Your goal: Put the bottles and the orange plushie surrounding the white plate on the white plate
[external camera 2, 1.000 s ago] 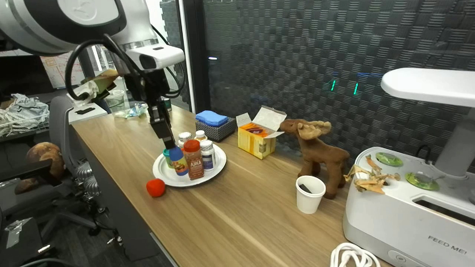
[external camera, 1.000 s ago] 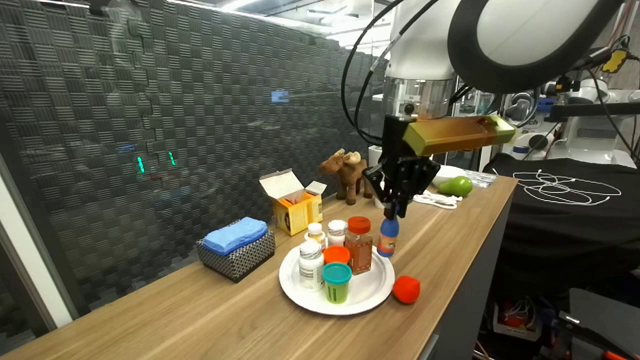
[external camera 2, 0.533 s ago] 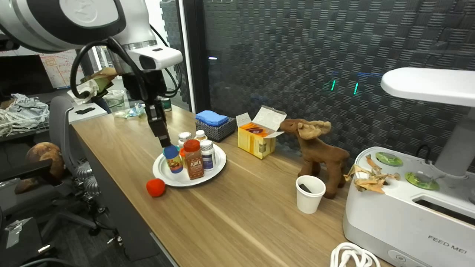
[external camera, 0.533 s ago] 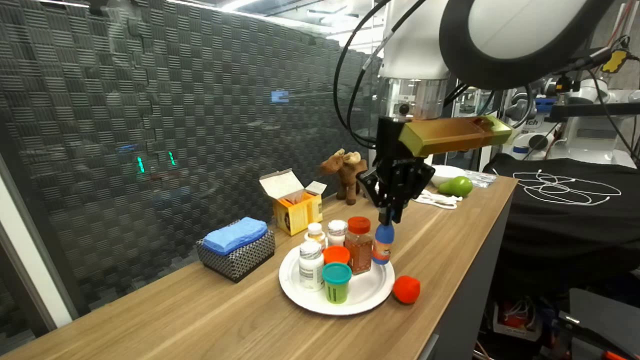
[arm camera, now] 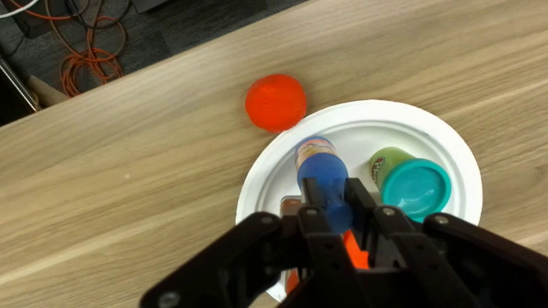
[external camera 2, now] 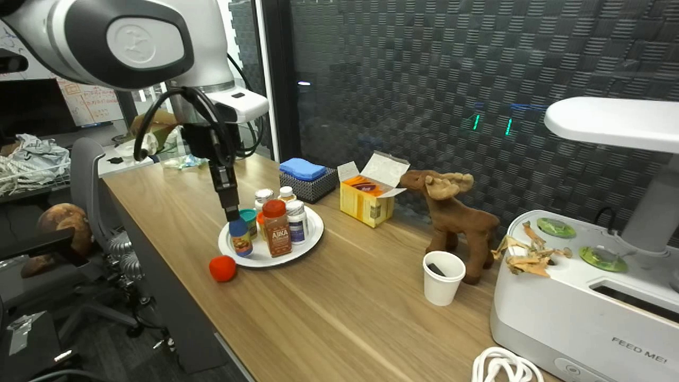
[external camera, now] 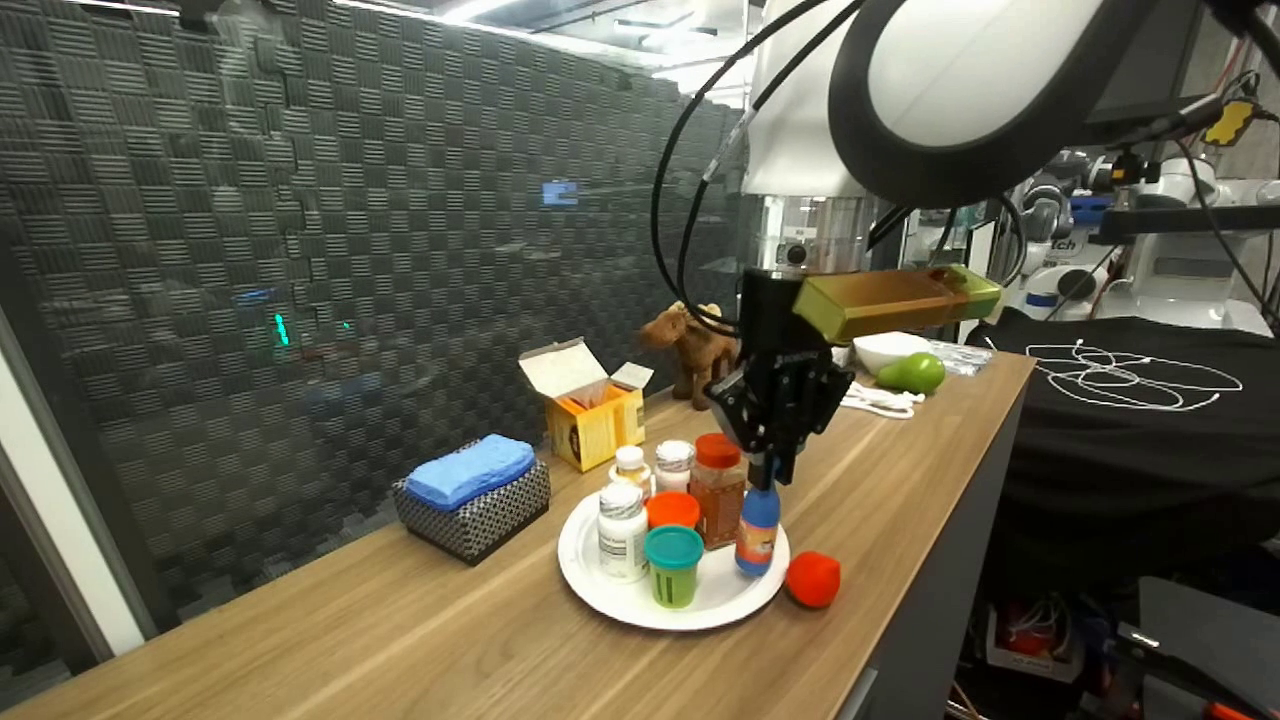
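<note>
"Blue bottle (external camera: pixel 757 540) in the gripper (arm camera: pixel 332 188), is that right?"

"Yes. The jaws are clamped on its narrow upper end, one on each side, and the body with its printed label is below them."

"Where is it against the white plate (external camera: pixel 722 592)?"

"Over the plate, near the rim and just beside the red-capped jar (external camera: pixel 718 495). It looks almost upright in both exterior views. Whether its base touches the plate, I cannot tell."

"What stands on the plate besides that jar?"

"The green tub (external camera: pixel 674 585) with its teal lid, an orange-lidded tub (external camera: pixel 673 508) partly hidden by its neighbours, a white bottle (external camera: pixel 623 545), a white jar (external camera: pixel 674 470) and a small white-capped bottle (external camera: pixel 631 470). They stand close together."

"And the orange plushie (arm camera: pixel 276 102)?"

"More red than orange to my eye. It sits on the wooden table (external camera: pixel 400 620), off the plate, just beside the rim on the side where the blue bottle is. I can't tell if it touches the rim."

"Anything along the dark wall (external camera: pixel 420 200)?"

"A yellow carton (external camera 2: pixel 363 207) with its flaps up, and a brown toy moose (external camera 2: pixel 459 223) standing on its legs, both on the table."
</note>
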{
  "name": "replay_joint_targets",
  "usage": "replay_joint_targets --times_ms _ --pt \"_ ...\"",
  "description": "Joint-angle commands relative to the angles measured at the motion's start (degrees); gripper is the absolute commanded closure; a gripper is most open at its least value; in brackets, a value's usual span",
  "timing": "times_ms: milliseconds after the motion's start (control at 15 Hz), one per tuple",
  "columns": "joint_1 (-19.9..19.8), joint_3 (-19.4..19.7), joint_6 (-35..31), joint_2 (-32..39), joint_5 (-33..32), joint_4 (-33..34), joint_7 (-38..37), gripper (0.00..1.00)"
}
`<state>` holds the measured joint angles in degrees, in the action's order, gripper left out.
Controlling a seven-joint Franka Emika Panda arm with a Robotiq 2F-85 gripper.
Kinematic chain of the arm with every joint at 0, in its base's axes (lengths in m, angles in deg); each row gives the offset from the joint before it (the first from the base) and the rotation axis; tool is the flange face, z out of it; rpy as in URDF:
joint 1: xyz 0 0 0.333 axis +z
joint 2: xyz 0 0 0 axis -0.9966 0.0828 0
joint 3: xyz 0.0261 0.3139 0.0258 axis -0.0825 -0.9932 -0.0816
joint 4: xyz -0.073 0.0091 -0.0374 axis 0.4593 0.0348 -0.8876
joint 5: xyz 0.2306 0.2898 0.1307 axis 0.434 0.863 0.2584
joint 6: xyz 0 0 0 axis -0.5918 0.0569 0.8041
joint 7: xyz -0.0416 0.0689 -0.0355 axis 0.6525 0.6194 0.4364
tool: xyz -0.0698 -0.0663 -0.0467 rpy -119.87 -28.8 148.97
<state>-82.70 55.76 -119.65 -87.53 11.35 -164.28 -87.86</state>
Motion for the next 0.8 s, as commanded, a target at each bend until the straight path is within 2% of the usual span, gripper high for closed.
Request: replay_joint_targets --times_ms 0,400,733 --pt "1.0 0.6 -0.5 2.6 1.1 2.1 2.3 0.95" --pt "1.7 0.6 -1.5 4.1 -1.3 3.6 1.7 0.95" --pt "2.2 1.3 -0.1 5.1 -8.3 4.1 -0.9 0.95"
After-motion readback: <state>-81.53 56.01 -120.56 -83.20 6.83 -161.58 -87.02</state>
